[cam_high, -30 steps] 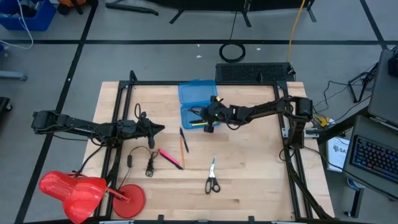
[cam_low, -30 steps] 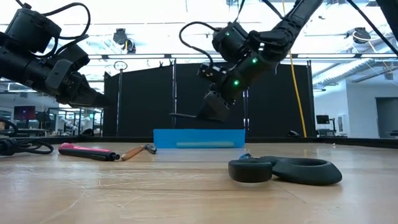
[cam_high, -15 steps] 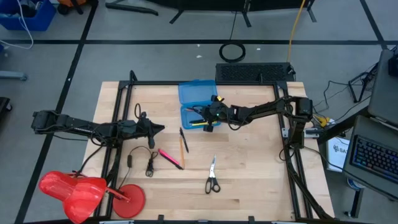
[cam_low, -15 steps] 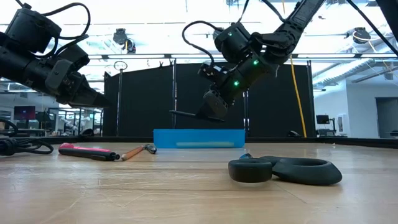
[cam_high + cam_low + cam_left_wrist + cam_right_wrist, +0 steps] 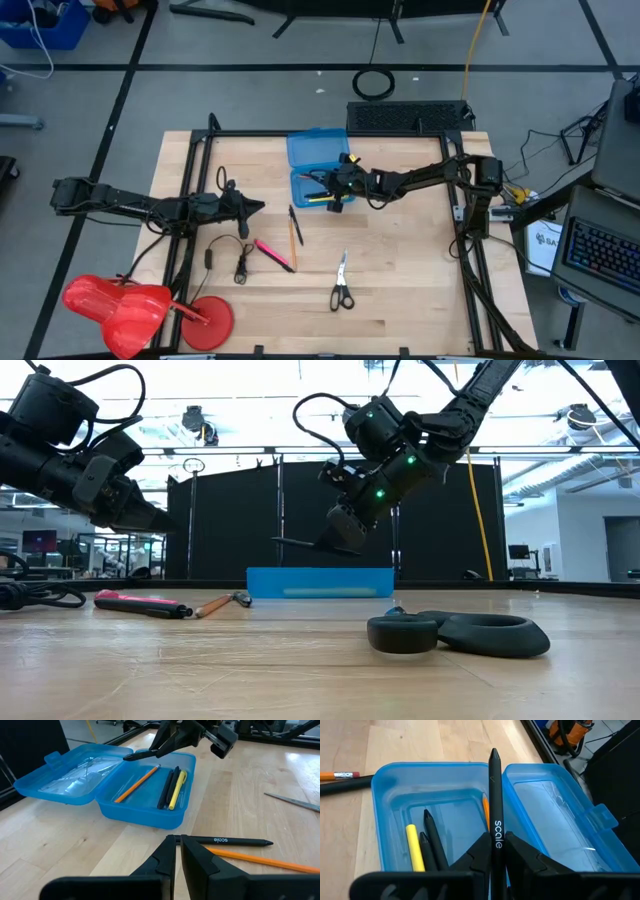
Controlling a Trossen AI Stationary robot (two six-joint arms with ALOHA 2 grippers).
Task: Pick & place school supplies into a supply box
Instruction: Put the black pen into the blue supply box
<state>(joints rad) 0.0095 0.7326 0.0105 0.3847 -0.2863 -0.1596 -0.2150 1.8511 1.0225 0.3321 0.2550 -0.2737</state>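
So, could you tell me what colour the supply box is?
Bright blue supply box, clearest in the left wrist view.

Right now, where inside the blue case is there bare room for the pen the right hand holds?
The right hand holds a black pen over the supply box. Bare floor lies between the yellow pen with its black pens and the orange pencil. That yellow-and-black side is crowded.
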